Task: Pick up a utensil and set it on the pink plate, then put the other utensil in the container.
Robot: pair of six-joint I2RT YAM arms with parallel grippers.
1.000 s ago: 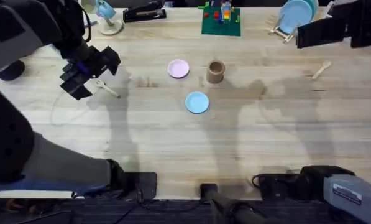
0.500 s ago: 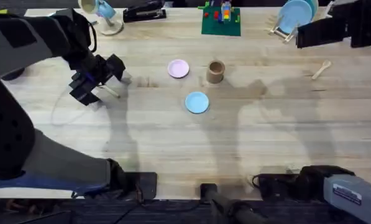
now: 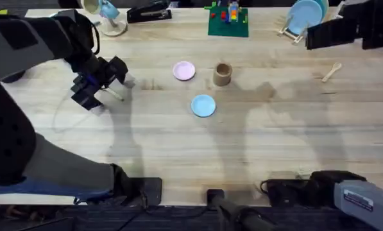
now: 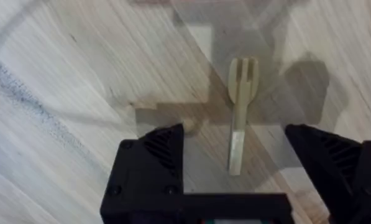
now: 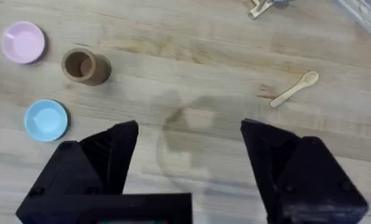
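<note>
The left pincer (image 4: 235,146) hangs wide open over the fork (image 4: 240,109), which lies flat on the wooden surface (image 3: 178,154) between its two fingers, untouched. Farther out near the middle sit the blue plate (image 3: 203,106), the pink plate (image 3: 184,70) and the brown container (image 3: 222,74). The right pincer (image 5: 188,134) is also spread open and empty, with the spoon (image 5: 294,89) lying beyond it.

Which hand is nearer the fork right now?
Left. The left hand hangs open directly over the fork, fingers straddling its handle. The right hand is open at the table's far right corner, beyond the spoon.
</note>
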